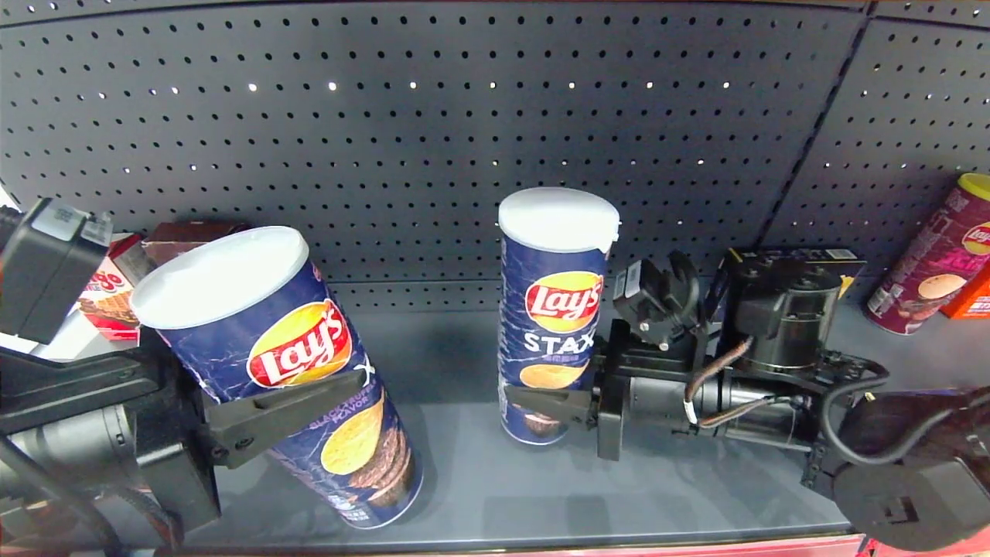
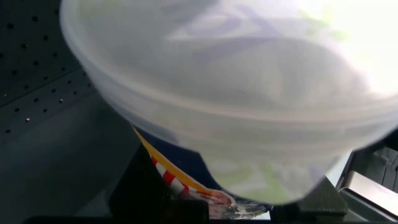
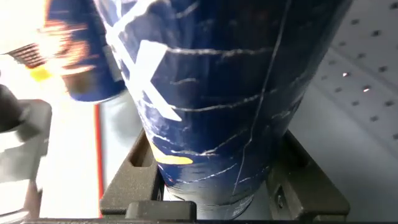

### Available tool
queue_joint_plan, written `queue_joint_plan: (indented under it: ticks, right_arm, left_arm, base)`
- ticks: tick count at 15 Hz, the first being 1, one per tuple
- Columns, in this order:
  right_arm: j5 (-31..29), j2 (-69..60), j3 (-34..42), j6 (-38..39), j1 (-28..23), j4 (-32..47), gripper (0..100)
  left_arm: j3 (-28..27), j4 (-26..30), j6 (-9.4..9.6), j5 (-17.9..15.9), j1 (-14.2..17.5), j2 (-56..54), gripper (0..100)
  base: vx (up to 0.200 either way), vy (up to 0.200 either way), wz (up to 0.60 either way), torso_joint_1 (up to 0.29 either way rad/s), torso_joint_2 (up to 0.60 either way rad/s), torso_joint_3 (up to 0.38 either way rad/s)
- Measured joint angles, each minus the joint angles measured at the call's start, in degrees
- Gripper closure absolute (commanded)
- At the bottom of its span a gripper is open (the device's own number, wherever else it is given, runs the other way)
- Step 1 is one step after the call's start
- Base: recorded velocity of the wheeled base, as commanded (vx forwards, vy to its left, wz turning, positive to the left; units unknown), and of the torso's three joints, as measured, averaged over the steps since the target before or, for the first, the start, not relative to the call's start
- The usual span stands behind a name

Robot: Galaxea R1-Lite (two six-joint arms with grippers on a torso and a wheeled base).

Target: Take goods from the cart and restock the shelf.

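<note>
Noted the left arm low at the left side, left gripper [image 1: 309,398] clamped across the middle of a blue chip can [image 1: 267,340]. Held tilted, with the white lid [image 2: 236,93] leaning left and toward the head camera and the base down near the front of the shelf [image 1: 657,480]. Possibly touching the board at its lower edge, but hard to tell from the head view.

Noted the right arm stretched level from the right side, right gripper [image 1: 545,406] closed on the lower part of a second blue chip can [image 1: 553,309]. Standing upright at mid-shelf, base on the board. Checked in the right wrist view: one dark finger on each side of the can body.

Edges and room:
- Wide gap of grey board between the two cans, bases well apart.
- More board behind both cans, up to the pegboard wall [image 1: 464,116].
- Red strip [image 1: 696,548] along the front lip, just before the tilted can's base.
- Past the right arm, a maroon can [image 1: 928,263] standing tilted beside an orange box [image 1: 971,298].
- At far left, red-and-white boxes [image 1: 108,298] near the back wall.

Surface matte grey. Back panel dark and perforated, with light through several holes.
</note>
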Motion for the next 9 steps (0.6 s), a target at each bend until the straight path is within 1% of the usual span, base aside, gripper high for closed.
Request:
queue_joint_plan:
  ticks: [4, 6, 9]
  right_arm:
    - [-2.1, -2.1, 9.0, 0.0, 2.1, -8.4, 100]
    - [-2.2, -2.2, 12.5, 0.0, 3.0, -10.2, 100]
    - [-2.3, -1.1, 14.3, -0.1, 3.8, -11.4, 100]
  left_arm:
    - [0.0, 0.0, 0.02, 0.0, 0.0, 0.0, 100]
    - [0.1, 0.0, 0.02, 0.1, -0.1, 0.0, 100]
    - [0.1, 0.1, 0.07, 0.1, -0.1, 0.0, 100]
  base:
    - [0.0, 0.0, 0.0, 0.0, 0.0, 0.0]
    - [0.0, 0.0, 0.0, 0.0, 0.0, 0.0]
    - [0.0, 0.0, 0.0, 0.0, 0.0, 0.0]
